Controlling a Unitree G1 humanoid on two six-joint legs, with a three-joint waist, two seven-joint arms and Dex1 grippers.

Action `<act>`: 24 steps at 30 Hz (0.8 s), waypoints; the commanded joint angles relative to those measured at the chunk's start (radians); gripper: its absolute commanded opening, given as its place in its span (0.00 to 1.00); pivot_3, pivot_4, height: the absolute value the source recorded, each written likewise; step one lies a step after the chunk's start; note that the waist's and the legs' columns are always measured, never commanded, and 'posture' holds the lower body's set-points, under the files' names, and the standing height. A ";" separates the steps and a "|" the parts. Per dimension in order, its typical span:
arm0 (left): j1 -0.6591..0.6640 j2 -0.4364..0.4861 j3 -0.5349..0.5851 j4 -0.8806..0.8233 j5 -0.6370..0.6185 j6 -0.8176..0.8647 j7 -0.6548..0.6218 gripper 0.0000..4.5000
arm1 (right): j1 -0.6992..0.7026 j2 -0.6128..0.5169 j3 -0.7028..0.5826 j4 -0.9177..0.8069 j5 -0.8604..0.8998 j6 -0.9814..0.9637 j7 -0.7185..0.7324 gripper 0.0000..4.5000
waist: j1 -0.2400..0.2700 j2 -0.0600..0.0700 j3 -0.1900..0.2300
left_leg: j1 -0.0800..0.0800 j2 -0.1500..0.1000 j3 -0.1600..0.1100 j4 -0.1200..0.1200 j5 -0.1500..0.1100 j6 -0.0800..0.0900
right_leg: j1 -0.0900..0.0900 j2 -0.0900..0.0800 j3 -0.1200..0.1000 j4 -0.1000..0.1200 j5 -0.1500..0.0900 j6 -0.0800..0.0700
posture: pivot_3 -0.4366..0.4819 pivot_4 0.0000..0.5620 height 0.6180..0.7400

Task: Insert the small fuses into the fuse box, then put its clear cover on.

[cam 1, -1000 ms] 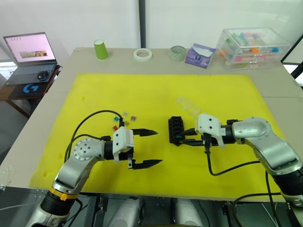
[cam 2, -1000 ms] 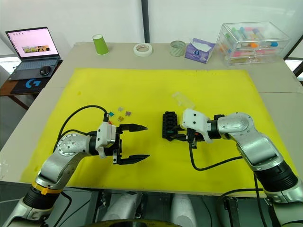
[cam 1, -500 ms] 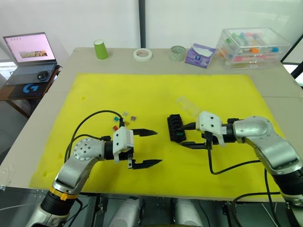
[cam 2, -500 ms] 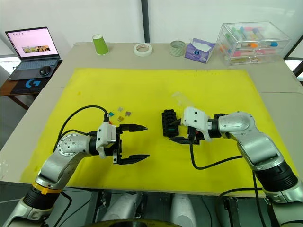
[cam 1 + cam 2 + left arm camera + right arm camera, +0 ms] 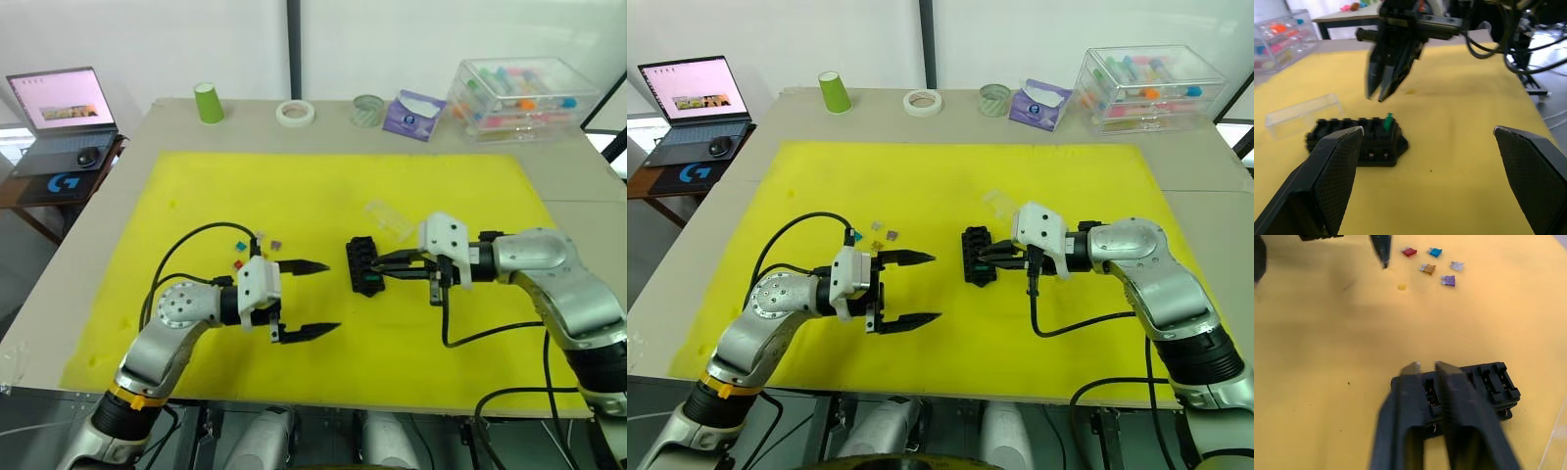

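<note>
Looking down on the yellow mat, I see the fuse box near its middle, one teal fuse standing in it. My right gripper, fingers nearly together, hovers at the box's near end. My left gripper gapes wide, empty. Loose fuses lie toward the mat's left; the clear cover sits just beyond the box.

The right tool hides part of the fuse box; the clear cover runs off-frame
</note>
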 commanded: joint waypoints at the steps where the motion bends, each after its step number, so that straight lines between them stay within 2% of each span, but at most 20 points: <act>1: -0.018 -0.003 0.007 0.004 0.039 -0.031 0.036 1.00 | 0.006 0.011 0.008 0.007 -0.010 -0.033 0.018 0.01 | -0.001 0.000 0.000 | 0.000 0.000 0.000 0.000 0.000 0.000 | 0.000 0.000 0.000 0.000 0.000 0.000 | 0.48 0.27 1.00; 24: -0.008 0.006 -0.007 -0.008 0.038 -0.025 0.026 1.00 | 0.030 0.056 0.047 0.093 -0.064 -0.080 0.018 0.01 | -0.001 0.000 0.000 | 0.000 0.000 0.000 0.000 0.000 0.000 | 0.000 0.001 0.000 0.000 0.000 0.000 | 0.48 0.27 1.00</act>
